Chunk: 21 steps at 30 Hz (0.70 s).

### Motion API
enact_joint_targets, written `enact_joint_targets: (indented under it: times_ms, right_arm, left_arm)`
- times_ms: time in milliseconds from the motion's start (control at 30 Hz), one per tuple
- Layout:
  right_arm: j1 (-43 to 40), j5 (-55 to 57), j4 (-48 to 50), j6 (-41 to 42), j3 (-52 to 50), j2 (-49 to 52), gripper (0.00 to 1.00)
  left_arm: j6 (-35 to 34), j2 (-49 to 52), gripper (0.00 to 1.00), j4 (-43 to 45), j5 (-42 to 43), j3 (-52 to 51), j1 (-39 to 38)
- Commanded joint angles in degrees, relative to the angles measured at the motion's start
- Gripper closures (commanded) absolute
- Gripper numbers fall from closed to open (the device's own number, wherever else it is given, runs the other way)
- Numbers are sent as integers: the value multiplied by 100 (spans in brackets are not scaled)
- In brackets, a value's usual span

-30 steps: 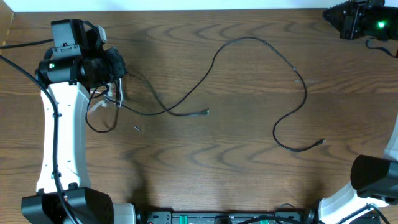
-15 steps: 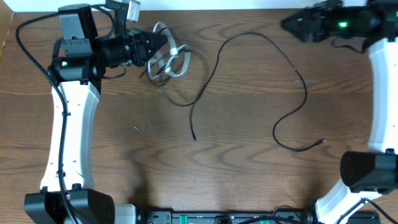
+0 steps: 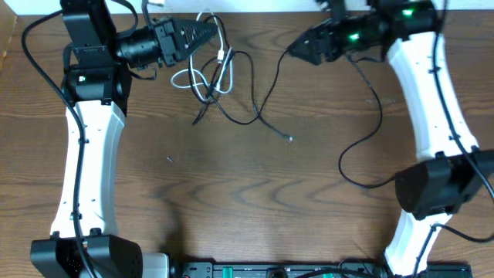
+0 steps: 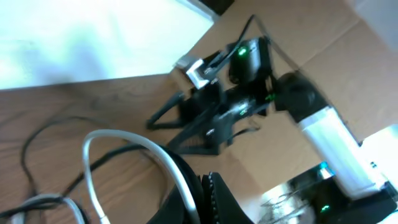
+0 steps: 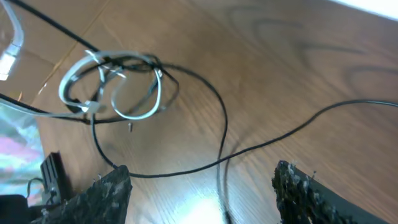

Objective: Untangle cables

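1. A tangle is seen at the upper middle of the overhead frame. A white cable (image 4: 134, 139) is bent into a couple of pale loops, with thin black cord threaded through.
2. That bundle is clamped tight in the left pincer (image 3: 207, 32), loops spread just below its tips in the frame.
3. One short black cord (image 3: 266, 123) is trailed out of the knot across the counter (image 3: 231, 208), plug end toward centre frame.
4. A long black cable (image 3: 378, 112) is snaked down the right side.
5. The right pincer (image 3: 295, 51) is spread wide with nothing gripped, near that cable's top end.
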Motion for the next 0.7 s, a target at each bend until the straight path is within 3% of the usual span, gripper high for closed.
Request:
enact_joint_targets:
  times_ms: [0,200,467,667]
  right_arm:
    - [195,-94,70,-81,20,227,30]
    - [428,-437,339,-2,20,533,30]
    - [820,-439,1080,1270,20,866,34]
    - [1222,247,1519,2612,20,1196,34]
  left_arm:
    - [-1141,31,92,179,24,61,-22]
    - [-1709,31,92,199,-234,59,-22]
    - [-2363,31,92,201,-636,59,-22]
    - [-2487,31,92,201,-708,59,-24]
